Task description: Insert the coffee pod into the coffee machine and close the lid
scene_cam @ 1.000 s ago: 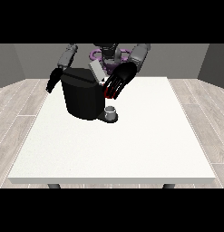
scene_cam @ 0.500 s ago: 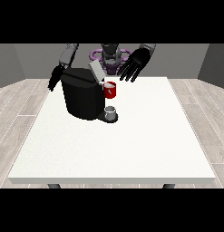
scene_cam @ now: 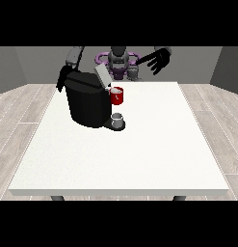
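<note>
Fingers of the hand at the view's right (scene_cam: 158,60) are held spread and straight, raised above the far edge of the white table (scene_cam: 139,154) and closed on nothing. At the view's left, the other hand (scene_cam: 62,79) is seen behind the black coffee machine (scene_cam: 86,102), and how its fingers lie cannot be told. A red thing at the machine (scene_cam: 117,95) is seen beside the raised lid (scene_cam: 101,76), and a grey cup rests on the machine's base.
</note>
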`<state>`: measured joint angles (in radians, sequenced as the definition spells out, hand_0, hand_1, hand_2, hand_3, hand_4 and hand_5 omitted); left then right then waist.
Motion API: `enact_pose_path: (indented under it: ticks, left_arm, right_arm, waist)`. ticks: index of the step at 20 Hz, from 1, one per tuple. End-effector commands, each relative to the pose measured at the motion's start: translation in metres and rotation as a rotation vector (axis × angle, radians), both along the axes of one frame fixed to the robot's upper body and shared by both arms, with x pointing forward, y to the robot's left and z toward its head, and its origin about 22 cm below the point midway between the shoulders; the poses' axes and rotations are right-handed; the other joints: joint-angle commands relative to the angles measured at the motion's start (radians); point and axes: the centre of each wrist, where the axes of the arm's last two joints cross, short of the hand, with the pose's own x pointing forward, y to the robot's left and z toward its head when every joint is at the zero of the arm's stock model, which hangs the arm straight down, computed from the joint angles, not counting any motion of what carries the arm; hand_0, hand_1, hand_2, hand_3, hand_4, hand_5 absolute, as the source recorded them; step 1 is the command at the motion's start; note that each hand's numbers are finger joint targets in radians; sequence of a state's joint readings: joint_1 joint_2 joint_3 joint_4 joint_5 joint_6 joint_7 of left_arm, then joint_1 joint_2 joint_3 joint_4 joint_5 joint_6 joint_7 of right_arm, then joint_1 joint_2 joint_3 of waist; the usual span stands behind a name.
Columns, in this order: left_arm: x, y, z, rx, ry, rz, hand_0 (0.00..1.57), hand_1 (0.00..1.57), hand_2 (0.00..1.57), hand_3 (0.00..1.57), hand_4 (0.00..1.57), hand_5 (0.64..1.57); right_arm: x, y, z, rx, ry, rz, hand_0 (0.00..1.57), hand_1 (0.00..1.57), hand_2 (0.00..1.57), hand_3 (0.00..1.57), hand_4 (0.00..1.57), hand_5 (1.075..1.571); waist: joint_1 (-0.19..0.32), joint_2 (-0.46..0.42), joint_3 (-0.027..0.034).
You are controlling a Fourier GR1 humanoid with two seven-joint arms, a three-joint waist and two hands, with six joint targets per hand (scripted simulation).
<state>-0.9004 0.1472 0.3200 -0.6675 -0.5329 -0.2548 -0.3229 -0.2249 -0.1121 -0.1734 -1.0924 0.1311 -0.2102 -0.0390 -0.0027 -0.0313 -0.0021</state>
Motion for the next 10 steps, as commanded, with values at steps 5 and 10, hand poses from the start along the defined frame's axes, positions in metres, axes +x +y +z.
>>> enact_pose_path:
  ticks: [5,10]
  left_arm:
    - [-0.067,0.006,-0.118,-0.259,0.271,0.062,0.0,0.0,0.0,0.0,0.39,1.571]
    - [-0.105,0.032,-0.157,-0.255,0.361,0.14,0.0,0.0,0.0,0.0,0.39,1.571]
  right_arm:
    - [-0.032,-0.002,-0.025,0.028,0.073,-0.042,0.0,0.0,0.0,0.0,0.0,1.571]
    - [-0.022,0.018,-0.001,0.068,-0.025,0.117,0.0,0.0,0.0,0.0,0.0,1.571]
  waist:
    - [0.097,-0.19,0.0021]
    - [0.081,-0.252,0.0017]
